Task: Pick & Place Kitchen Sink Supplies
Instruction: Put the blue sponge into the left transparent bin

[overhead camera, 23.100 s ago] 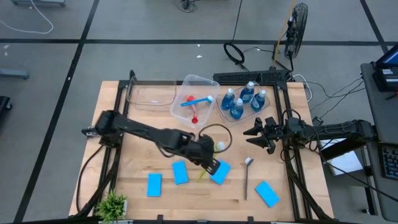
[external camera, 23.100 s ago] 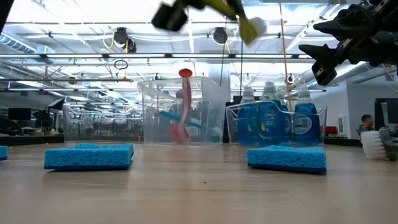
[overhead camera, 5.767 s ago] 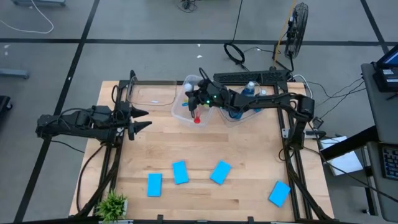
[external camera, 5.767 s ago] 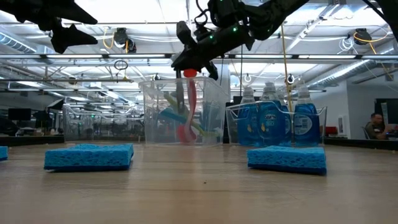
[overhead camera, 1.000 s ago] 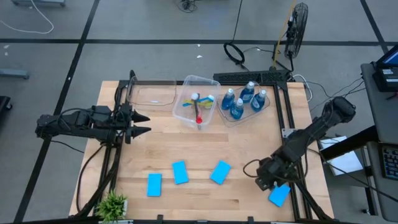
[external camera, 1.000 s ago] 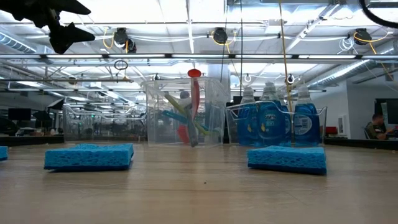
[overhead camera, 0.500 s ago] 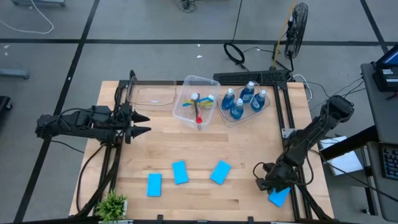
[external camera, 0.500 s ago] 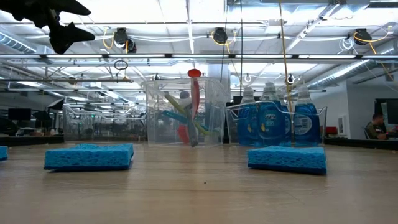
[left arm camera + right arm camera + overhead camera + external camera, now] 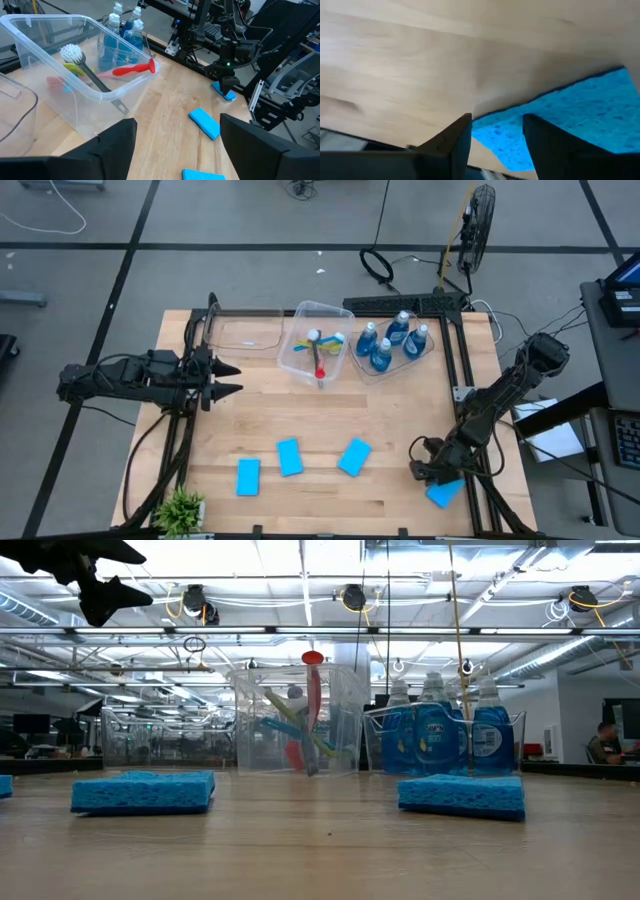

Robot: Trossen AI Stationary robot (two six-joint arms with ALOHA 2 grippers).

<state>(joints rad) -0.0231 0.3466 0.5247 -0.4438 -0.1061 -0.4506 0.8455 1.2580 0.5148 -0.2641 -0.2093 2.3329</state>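
Four sponges (image 9: 290, 457) flat on wood; brushes (image 9: 318, 356), bottles (image 9: 392, 340) stowed.

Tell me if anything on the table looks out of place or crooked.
One flat blue sponge lies askew at the table's near right corner, apart from the other three, under the right gripper. In the clear tub, the red-handled brush pokes over the rim.
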